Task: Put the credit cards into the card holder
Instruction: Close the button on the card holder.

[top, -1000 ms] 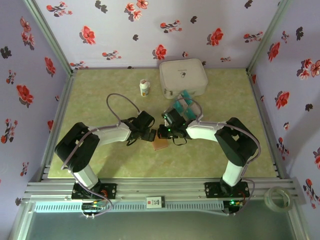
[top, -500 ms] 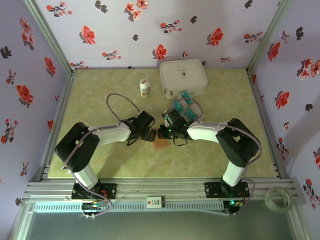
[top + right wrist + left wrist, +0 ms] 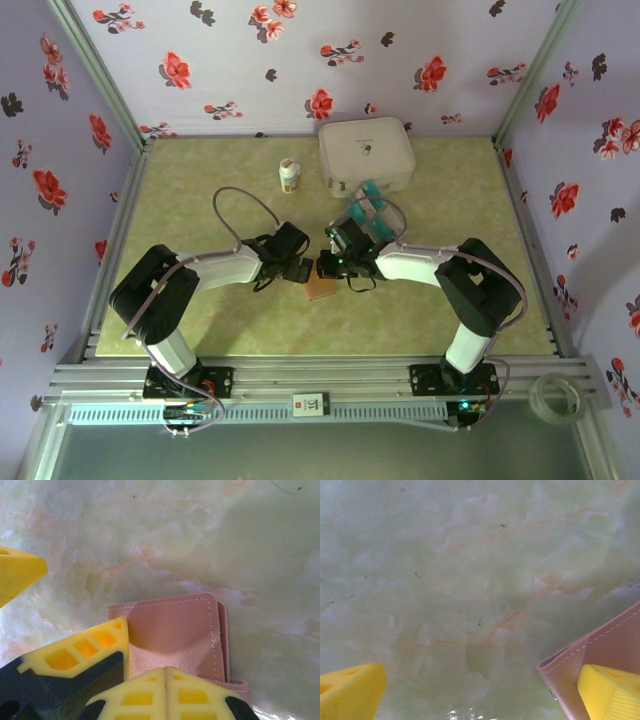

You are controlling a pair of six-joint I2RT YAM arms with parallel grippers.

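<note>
Card holder (image 3: 321, 288): brown, stitched outer face up, lying flat on the green marbled table (image 3: 200, 210). Left gripper (image 3: 298, 268): low at the holder's far-left corner, jaws spread wide with nothing between them. In the left wrist view one yellow finger (image 3: 610, 692) lies over a corner of the holder and the other (image 3: 350, 692) over bare table beside it. Right gripper (image 3: 325, 266): just beyond the holder's far edge, facing the left gripper. In the right wrist view yellow finger pieces (image 3: 80, 650) overlap the holder's lower-left corner and lower edge, and these jaws are closed. Credit cards (image 3: 368, 208): a teal cluster beyond and right of the holder, well apart from it, just before the white case (image 3: 366, 155). White bottle (image 3: 289, 176): beyond and left of the holder.
</note>
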